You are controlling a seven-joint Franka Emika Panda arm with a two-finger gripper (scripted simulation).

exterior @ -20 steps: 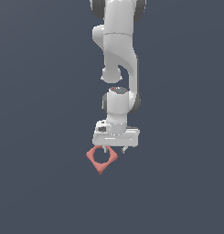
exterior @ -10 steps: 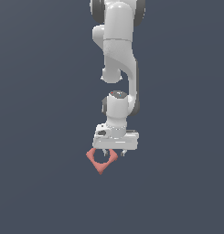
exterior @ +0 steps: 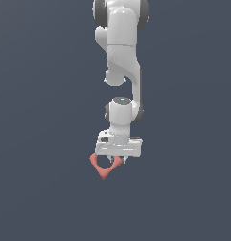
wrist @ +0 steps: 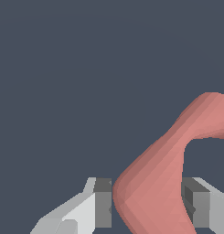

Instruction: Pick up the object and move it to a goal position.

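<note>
1. Grasp step, by the look of it: pink block (exterior: 103,166) under the gripper (exterior: 118,161), not lifted yet, one corner pointing down, no table or surface visible beneath it in the exterior view.
2. In the wrist view, gripper (wrist: 147,208) pads on either side of one arm of the block (wrist: 163,173); far pad (wrist: 194,205) pressed against it, other pad (wrist: 103,203) just beside the pink edge with perhaps a thin gap. Counts as clamped on the block, though contact on that one side too fine to confirm.
3. Block sitting off-centre, sticking out toward the exterior view's left of the gripper, its round hole open to view.
4. Next move, as a judgement: steady travel to the goal with the grip kept firm, since an off-centre hold on a thin rim could let the piece swing or slip.
5. No goal marker visible anywhere.
6. Containers: none in sight, nothing to report inside any.
</note>
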